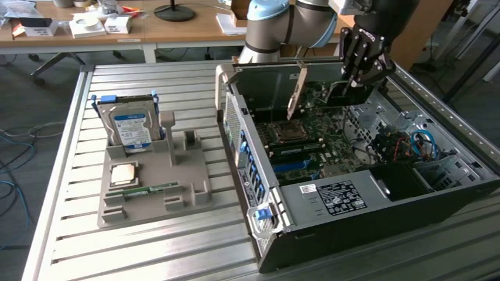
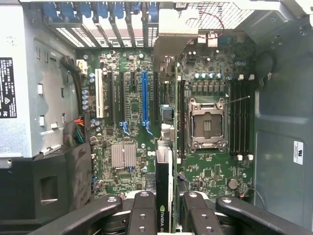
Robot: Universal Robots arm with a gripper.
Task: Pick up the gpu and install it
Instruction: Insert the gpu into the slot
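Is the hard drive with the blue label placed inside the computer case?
No, the hard drive stands in the grey holder beside the computer case.

A table [image 1: 156,246] of pale ribbed metal slats takes up the near ground. At the far side stands a long wooden desk [image 1: 187,29] with small white boxes [image 1: 86,26] and a round black stand base [image 1: 174,12]. The floor [image 1: 31,99] is grey; blue cables [image 1: 8,193] trail over it at the exterior view's left. A wooden panel [image 1: 430,35] rises at the far right. The light is even.
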